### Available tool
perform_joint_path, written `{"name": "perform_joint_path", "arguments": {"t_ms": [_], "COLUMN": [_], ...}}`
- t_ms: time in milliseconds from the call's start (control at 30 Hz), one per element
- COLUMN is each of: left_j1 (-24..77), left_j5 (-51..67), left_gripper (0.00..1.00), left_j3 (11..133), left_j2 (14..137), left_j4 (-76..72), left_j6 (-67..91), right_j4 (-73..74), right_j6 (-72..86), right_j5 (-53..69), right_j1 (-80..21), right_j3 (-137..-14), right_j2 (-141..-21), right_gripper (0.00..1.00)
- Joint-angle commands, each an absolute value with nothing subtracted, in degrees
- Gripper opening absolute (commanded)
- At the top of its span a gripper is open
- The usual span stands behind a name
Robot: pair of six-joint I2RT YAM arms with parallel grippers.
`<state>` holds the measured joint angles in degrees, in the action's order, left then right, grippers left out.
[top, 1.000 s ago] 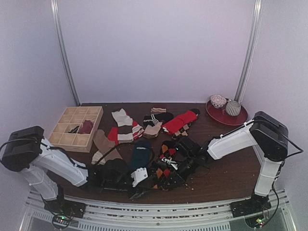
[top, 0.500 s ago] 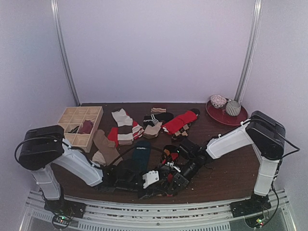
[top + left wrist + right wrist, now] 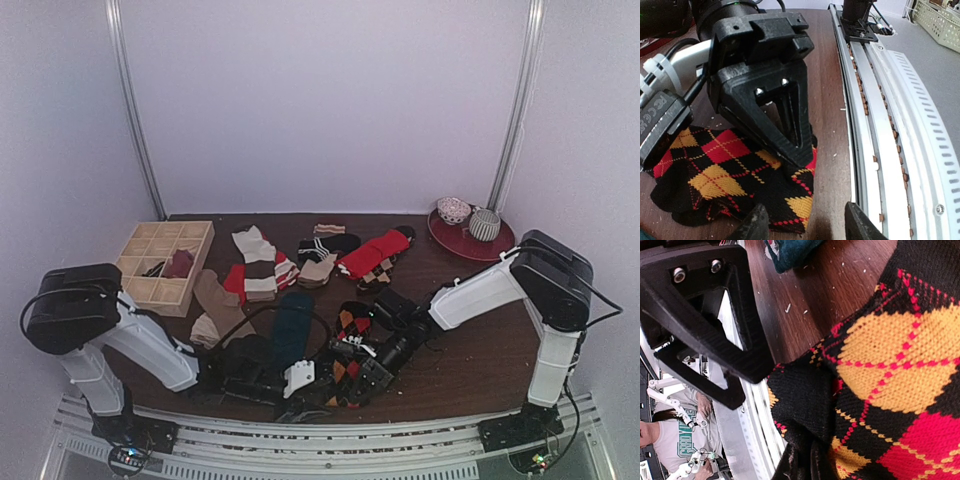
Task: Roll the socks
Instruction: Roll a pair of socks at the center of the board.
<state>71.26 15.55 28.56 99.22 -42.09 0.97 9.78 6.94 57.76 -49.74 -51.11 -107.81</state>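
While our right claw (image 3: 804, 466) is clenching the argyle sock (image 3: 715, 170) near the front edge of the bench (image 3: 827, 75), our left claw (image 3: 807, 227) is hovering released over its corner; we are judging the rolling barely started, with the other socks (image 3: 372, 253) lying unrolled.

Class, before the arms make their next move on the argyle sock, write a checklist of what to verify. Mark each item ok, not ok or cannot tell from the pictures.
1. The right gripper is shut on the argyle sock: ok.
2. The left gripper is open and holds nothing: ok.
3. The sock's near corner sits between the left fingers: cannot tell; it lies by them, but its height is unclear.
4. The teal sock lies apart from the argyle sock: ok, bare table shows between them.
5. The argyle sock rests on the table, short of the rail: ok.
6. Both socks of the pair are gripped together: cannot tell.
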Motion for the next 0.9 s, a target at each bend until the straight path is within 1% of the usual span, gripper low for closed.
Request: {"name": "perform_joint_path", "arguments": {"t_ms": [0,233,367,433,467,567,633,800,867], "left_j1": [71.77,71.81,71.81,71.81,71.81,71.80,71.81,71.81,71.76], "left_j5": [15.53,14.51,13.06,12.69,12.25,11.60,10.88,7.75,7.34], "left_gripper": [0.51,0.51,0.50,0.44,0.35,0.10,0.00,0.00,0.00], "left_j3": [30.73,33.27,36.14,36.99,37.34,37.17,36.82,35.26,34.31], "left_j2": [101.66,105.47,107.45,108.28,108.48,108.42,108.14,108.05,108.34], "left_j4": [-46.26,-44.47,-40.13,-38.74,-37.92,-36.43,-35.06,-30.53,-29.44], "left_j6": [1.34,0.98,1.40,1.87,2.22,3.36,4.41,9.13,12.03], "right_j4": [12.59,12.84,12.76,12.56,12.42,12.26,11.78,9.33,6.30], "right_j6": [7.38,7.21,7.29,7.50,7.63,7.69,8.01,8.89,9.49], "right_j5": [54.43,54.48,54.51,54.57,54.54,54.42,54.41,53.78,52.37], "right_j1": [-49.28,-49.24,-49.27,-49.24,-49.22,-49.22,-49.18,-48.96,-48.96], "right_j3": [-49.35,-49.48,-49.31,-49.19,-49.07,-48.89,-48.62,-47.80,-47.36], "right_j2": [-109.32,-109.43,-109.38,-109.30,-109.18,-109.08,-108.94,-107.38,-105.40], "right_gripper": [0.05,0.05,0.05,0.05,0.05,0.05,0.05,0.13,0.25]}}
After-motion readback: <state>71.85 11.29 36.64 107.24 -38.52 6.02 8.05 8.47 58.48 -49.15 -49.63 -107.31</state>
